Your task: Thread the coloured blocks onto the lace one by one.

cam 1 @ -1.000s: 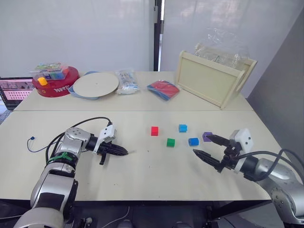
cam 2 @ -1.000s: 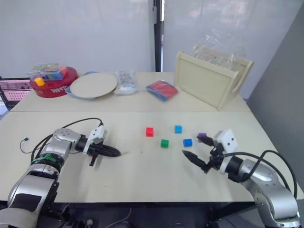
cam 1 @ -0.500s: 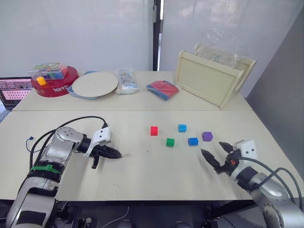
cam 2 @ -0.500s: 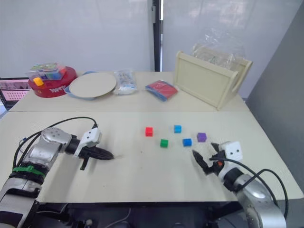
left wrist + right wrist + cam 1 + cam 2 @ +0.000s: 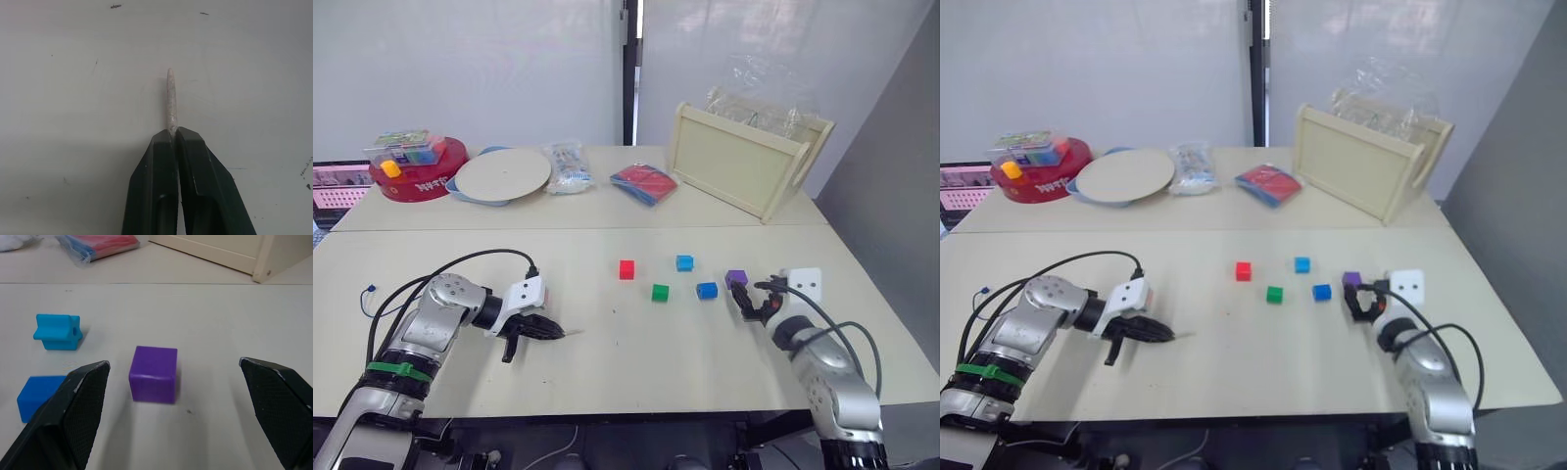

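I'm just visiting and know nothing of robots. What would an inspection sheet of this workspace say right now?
Surface: pale table, lightly scuffed.
Job's things: red block, green block, two blue blocks, purple block; lace tip.
Clutter: wooden tray, plate, red tub, packets.
Grippers: left gripper shut on lace tip; right gripper open, jaws either side of purple block.
Cables: black cable on left arm.
Surroundings: white wall.

We see the thin dark-blue lace (image 5: 370,291) at the left of the frame only as a knotted end; its run disappears behind the left arm. Its pale stiff tip (image 5: 171,100) vanishes between the clamped black fingers of the left gripper (image 5: 175,134). The dark-blue cube (image 5: 39,396) sits half hidden behind a finger (image 5: 78,411) of the spread right gripper (image 5: 178,396).
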Tool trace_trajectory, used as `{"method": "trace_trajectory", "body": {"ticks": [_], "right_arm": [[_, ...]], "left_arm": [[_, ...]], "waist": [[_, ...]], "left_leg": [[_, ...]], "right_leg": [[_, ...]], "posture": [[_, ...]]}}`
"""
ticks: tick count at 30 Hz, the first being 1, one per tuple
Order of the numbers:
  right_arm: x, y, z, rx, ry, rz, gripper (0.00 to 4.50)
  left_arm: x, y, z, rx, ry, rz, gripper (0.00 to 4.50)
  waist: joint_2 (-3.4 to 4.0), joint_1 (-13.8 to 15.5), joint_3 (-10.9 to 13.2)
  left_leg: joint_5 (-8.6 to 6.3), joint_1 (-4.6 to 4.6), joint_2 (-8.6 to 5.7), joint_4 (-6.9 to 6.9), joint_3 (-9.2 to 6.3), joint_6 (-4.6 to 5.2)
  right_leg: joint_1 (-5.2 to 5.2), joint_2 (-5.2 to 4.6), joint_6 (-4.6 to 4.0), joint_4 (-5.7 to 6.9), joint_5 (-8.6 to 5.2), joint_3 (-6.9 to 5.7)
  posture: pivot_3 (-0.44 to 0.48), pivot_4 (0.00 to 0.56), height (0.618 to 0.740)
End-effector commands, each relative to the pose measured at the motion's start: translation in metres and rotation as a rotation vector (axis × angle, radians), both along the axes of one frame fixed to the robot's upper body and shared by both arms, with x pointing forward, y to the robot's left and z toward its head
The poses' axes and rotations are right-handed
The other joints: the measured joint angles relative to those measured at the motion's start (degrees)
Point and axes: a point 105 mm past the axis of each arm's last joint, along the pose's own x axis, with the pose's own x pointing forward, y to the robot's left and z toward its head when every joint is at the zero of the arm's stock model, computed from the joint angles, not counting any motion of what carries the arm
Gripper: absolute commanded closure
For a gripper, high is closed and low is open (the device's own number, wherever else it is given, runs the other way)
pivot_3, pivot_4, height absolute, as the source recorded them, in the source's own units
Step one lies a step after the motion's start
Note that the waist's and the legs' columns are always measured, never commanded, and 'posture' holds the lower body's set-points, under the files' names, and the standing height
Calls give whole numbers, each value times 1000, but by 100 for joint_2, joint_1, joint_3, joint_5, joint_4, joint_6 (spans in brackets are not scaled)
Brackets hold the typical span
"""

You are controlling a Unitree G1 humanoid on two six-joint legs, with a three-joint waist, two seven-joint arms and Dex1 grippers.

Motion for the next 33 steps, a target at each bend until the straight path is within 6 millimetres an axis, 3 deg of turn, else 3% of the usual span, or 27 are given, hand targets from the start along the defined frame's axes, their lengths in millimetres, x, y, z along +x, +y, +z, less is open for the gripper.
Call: {"method": "trace_trajectory", "body": {"ticks": [1,7,14,17,23,25,27,30,33], "right_arm": [[8,2,7,0,-34,-10,0],[25,5,-2,-6,6,-57,0],[31,3,-12,21,42,-104,2243],[31,3,-3,61,-6,-103,3269],[13,2,28,89,-141,-87,3325],[-12,22,52,98,-233,17,3325],[-34,45,63,85,-266,128,3325],[-78,99,63,72,-230,376,3325],[-95,121,55,74,-176,465,3325]], "left_arm": [[-2,1,7,-1,-29,1,4474],[-4,3,6,3,-33,15,4474],[-5,3,6,1,-33,21,4500],[-5,4,6,2,-34,24,4500],[-5,5,5,2,-31,30,4500],[-4,6,5,-3,-27,34,4500],[-4,7,5,-3,-24,34,4500],[-4,6,4,-2,-15,25,4500],[-4,6,4,-1,-11,18,4500]], "waist": [[0,4,0],[1,-15,0],[1,-18,0],[1,-22,0],[1,-16,1],[4,-6,2],[4,-12,2],[6,-23,3],[5,-44,3]], "left_leg": [[0,-11,0,1,0,0],[2,-16,0,1,2,-2],[2,-17,-1,2,3,-3],[2,-15,0,0,3,-2],[2,-17,0,0,2,-3],[2,-19,0,0,2,-3],[2,-21,2,-1,1,-2],[2,-20,4,-3,1,-2],[2,-17,8,-3,0,-2]], "right_leg": [[-9,-1,0,0,0,0],[-22,-1,-1,7,1,3],[-23,-1,-1,8,1,4],[-23,0,-1,9,1,4],[-25,-1,-1,9,1,4],[-25,-1,-1,10,1,4],[-28,0,-1,12,1,3],[-29,2,-1,13,0,3],[-27,6,-1,11,0,4]], "posture": [[0,150,740],[0,150,740],[0,150,740],[0,150,740],[0,150,740],[0,150,740],[0,150,740],[0,150,740],[0,150,740]]}}
